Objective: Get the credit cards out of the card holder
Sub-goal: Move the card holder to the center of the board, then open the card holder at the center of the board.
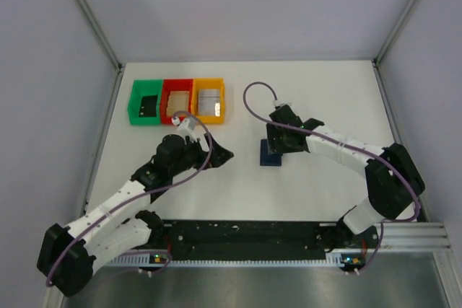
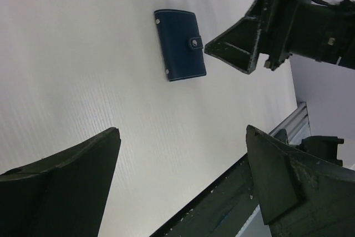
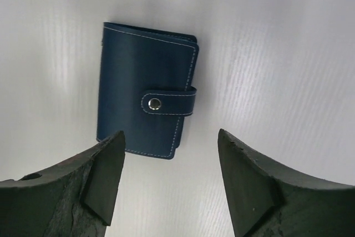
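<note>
Two grippers stand with jaws apart and empty: your right gripper (image 3: 171, 137) hangs just above the card holder (image 3: 147, 90), and your left gripper (image 2: 182, 131) sits well off to its side. The card holder lies flat on the table (image 3: 277, 54), folded shut, its strap (image 3: 166, 104) snapped across the cover, so no credit cards show. You are at the opening step, by my judgement. Next you need to pin the cover with one gripper and lift the strap free with the other.
</note>
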Controlling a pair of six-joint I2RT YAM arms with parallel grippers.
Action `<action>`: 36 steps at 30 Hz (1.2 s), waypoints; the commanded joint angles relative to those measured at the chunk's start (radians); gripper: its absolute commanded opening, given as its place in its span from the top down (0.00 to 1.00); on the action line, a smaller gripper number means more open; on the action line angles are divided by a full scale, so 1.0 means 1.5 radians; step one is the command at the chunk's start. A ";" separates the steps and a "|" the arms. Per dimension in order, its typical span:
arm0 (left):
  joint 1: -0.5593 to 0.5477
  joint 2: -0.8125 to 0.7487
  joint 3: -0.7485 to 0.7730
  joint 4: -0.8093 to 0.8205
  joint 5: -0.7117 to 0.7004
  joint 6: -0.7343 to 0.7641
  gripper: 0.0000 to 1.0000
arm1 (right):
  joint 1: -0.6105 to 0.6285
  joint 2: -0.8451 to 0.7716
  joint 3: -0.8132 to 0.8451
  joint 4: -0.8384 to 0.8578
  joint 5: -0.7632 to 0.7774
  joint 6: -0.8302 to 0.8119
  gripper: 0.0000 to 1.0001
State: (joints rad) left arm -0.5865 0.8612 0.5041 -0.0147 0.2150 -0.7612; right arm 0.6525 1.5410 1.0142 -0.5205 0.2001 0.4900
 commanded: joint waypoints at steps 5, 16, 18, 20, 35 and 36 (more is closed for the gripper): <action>-0.003 0.042 -0.005 0.039 -0.047 -0.066 0.02 | 0.034 0.035 0.081 -0.043 0.131 -0.012 0.45; -0.005 0.105 0.012 0.035 -0.062 -0.047 0.02 | 0.049 0.123 0.121 -0.044 0.129 -0.011 0.53; -0.008 0.128 0.025 0.039 -0.058 -0.042 0.03 | 0.049 0.132 0.117 -0.043 0.125 -0.009 0.55; -0.011 0.156 0.039 0.044 -0.056 -0.037 0.03 | 0.050 0.141 0.107 -0.040 0.122 -0.004 0.58; -0.039 0.430 0.177 0.124 -0.002 -0.051 0.06 | 0.049 0.121 0.052 0.005 0.052 0.016 0.68; -0.040 0.441 0.183 0.127 0.000 -0.053 0.06 | 0.049 0.116 0.053 0.004 0.049 0.017 0.67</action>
State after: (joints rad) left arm -0.6384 1.4677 0.7208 0.0963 0.1806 -0.8360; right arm 0.7143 1.7447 1.1225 -0.5308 0.3573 0.5003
